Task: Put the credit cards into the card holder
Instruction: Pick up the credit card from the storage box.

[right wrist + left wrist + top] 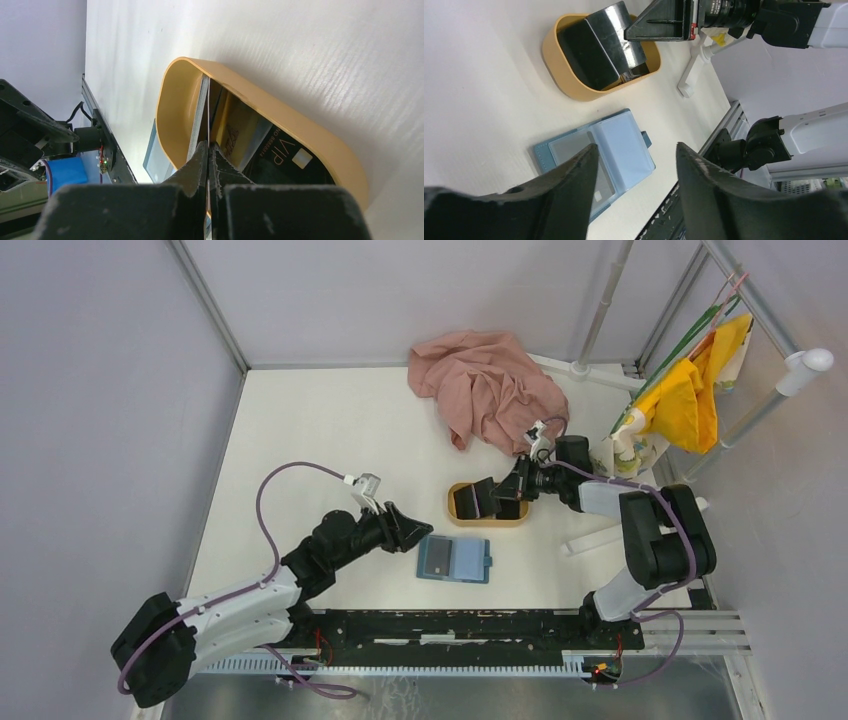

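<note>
Overhead wide view, wrist views close, sharing tray (pixel 488 523)

Bright, soft-shadowed; near foreground seemingly blurred.

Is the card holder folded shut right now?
No, the card holder lies unfolded flat on the table, with its lighter blue inside facing up.

Tray (pixel 488 523): on the surface (pixel 320 430), in front of the cloth (pixel 488 390).
Credit cards (pixel 594 55): inside the tray, lying flat or tilted.
Card holder (pixel 455 559): open flat on the surface, just before the tray, not touching it.
</note>
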Motion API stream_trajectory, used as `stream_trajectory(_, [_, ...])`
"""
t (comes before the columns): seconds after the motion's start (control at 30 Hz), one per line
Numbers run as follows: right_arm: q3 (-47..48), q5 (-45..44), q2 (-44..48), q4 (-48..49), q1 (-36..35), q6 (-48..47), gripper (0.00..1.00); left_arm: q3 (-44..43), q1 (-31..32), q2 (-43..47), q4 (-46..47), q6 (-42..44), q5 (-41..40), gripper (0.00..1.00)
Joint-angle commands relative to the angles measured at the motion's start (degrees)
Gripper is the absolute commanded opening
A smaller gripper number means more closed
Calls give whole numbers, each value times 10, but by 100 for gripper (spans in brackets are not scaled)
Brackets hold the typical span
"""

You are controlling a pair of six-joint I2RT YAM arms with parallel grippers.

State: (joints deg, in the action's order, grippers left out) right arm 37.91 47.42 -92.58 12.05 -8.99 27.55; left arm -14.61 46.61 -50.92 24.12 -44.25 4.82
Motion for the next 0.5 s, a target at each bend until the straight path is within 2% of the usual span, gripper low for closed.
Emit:
stream_trajectory(0.0, [7,2,41,4,16,-18,0,23,-2,25,52,53,-29,68])
stream_trajectory(0.03, [6,5,46,5,19,-19,0,27,-2,26,55,56,-31,78])
stream_trajectory(0.13, [4,17,58,7,26,-21,0,22,-2,30,30,60,-24,98])
stream_trajectory(0.33, [-4,48,86,23,35,-20,0,50,-2,75,54,45,-9,100])
stream_trajectory(0.47, [-25,96,98,77,37,2,0,74,-2,120,80,44,19,100])
